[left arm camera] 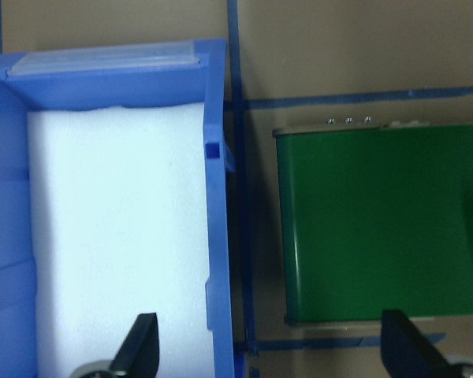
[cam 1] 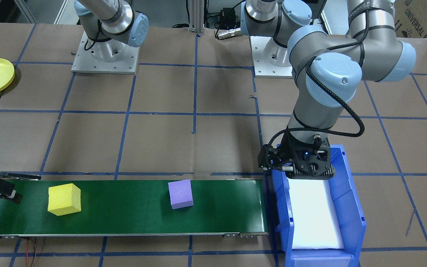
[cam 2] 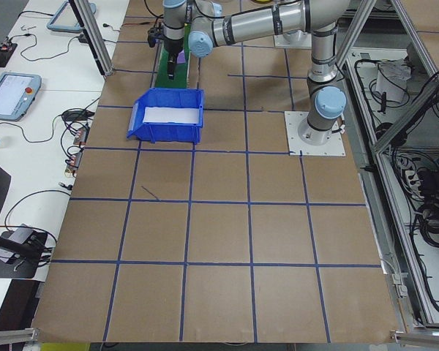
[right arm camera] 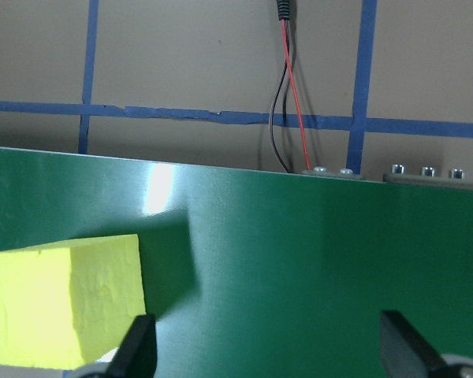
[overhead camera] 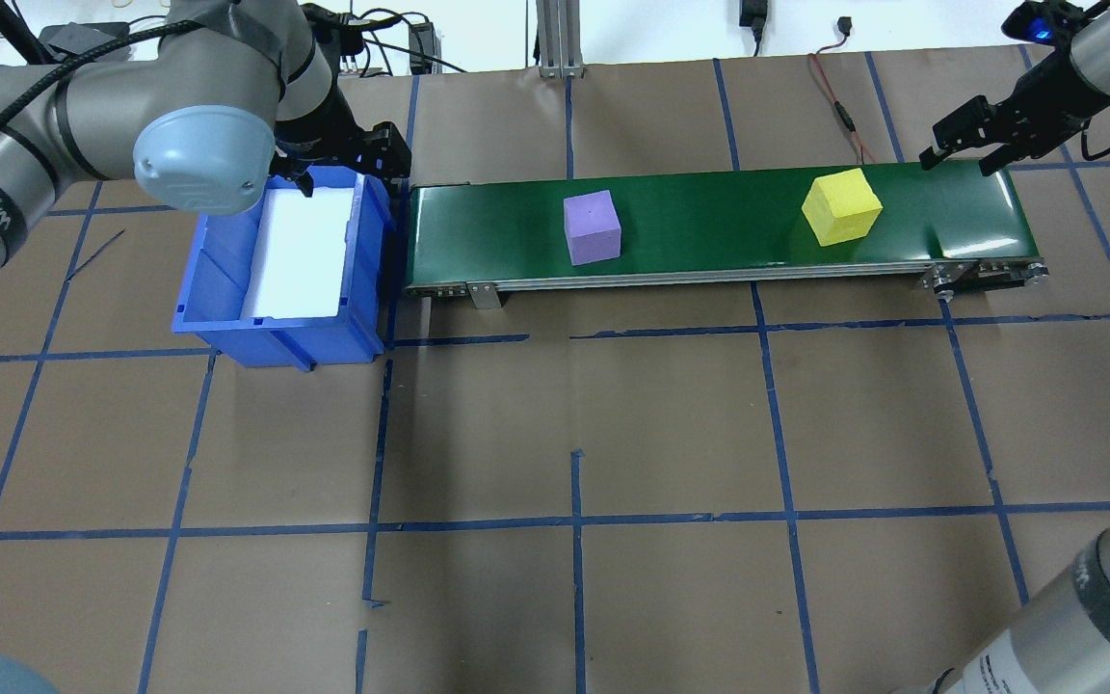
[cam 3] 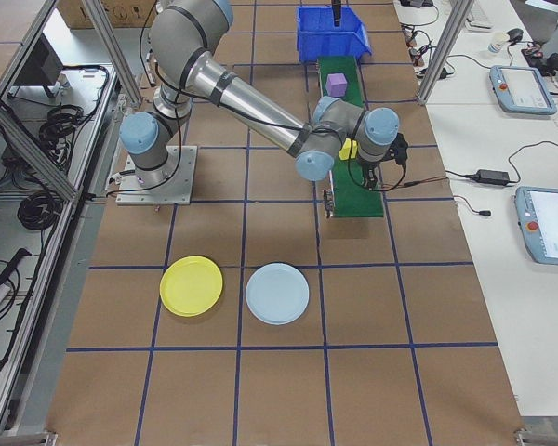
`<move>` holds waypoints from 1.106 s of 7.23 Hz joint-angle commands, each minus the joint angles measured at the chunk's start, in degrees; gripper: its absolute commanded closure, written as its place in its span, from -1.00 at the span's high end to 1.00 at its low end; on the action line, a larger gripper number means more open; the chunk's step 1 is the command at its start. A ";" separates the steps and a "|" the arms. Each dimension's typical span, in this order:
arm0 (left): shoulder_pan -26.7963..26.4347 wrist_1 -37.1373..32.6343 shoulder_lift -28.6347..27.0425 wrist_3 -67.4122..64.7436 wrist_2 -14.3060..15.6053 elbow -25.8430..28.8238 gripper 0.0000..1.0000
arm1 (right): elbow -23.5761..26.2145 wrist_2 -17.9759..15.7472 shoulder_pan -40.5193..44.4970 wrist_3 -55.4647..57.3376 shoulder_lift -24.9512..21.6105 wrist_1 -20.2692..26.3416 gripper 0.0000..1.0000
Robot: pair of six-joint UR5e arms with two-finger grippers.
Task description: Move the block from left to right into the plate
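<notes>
At the right-hand end of the green conveyor point(overhead camera: 709, 226), I hold my right gripper point(overhead camera: 964, 135) low over the belt with its fingers spread wide and nothing between them. In its wrist view the yellow block point(right arm camera: 67, 299) sits just off to one side of the open fingers, not yet between them, so I judge this a waiting pose: the block is the nearer of the two to me, and I want it inside my reach before I close. It rests flat on the belt, turned a little off square.

The purple block point(overhead camera: 593, 227) stands further back, about mid-belt, well apart from the yellow one.

My left gripper point(cam 1: 297, 163) hangs over the far rim of the blue bin point(overhead camera: 280, 328), beside the conveyor's other end. Its fingers are spread too and carry nothing; below it lies the bin's white foam lining point(left arm camera: 118, 236), which shows no block on it.

The yellow plate point(cam 3: 192, 285) and the pale blue plate point(cam 3: 277, 294) lie on the table on my right side, well apart from the belt, both bare. No block has reached a plate yet.
</notes>
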 commanded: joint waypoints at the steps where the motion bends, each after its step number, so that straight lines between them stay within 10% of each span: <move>1: -0.32 -2.16 3.61 -0.16 -0.16 -3.11 1.00 | 0.16 0.62 0.12 0.95 -0.37 0.00 1.00; 8: -1.47 -12.01 10.03 -0.60 -0.86 -4.43 1.00 | 2.36 2.47 1.53 3.41 -1.07 -0.52 1.00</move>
